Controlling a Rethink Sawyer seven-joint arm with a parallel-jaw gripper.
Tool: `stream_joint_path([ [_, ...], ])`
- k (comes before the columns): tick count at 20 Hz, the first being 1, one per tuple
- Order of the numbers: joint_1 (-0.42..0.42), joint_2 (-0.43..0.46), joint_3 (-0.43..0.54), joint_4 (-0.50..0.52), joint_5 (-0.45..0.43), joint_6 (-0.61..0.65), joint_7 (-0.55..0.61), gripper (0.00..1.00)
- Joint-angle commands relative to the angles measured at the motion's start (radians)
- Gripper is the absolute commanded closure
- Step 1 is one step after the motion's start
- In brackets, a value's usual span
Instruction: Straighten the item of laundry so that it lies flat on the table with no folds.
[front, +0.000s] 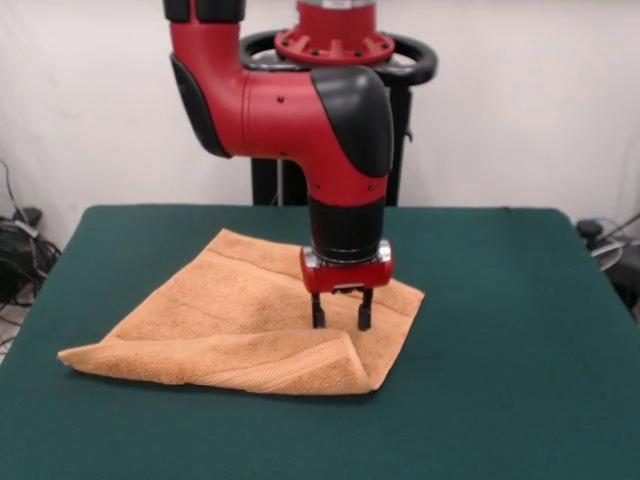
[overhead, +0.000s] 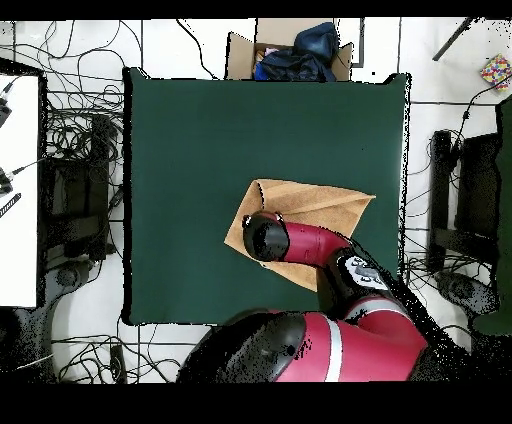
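The towel (front: 235, 320) is seen on the green surface (front: 500, 340), left of centre in the front view — its near edge doubled over in a thick fold. The gripper (front: 340, 310) is held open, fingertips at the cloth. Beyond the surface, a cardboard box (overhead: 240, 50) is filled with dark blue fabric (overhead: 300, 50).

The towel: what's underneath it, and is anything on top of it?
The towel lies on the green table, folded over along its near edge. The open gripper touches its top. Whatever the fold covers is hidden.
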Motion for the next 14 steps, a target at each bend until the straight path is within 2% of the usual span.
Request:
stream_joint_path([
  [1,0.028,0.1,0.044,-0.177,0.07,0.023,0.164,0.0],
  [8,0.031,0.132,0.053,-0.239,0.069,0.039,0.162,0.0],
  [14,0.022,0.122,0.06,-0.25,0.058,0.062,0.16,0.0],
])
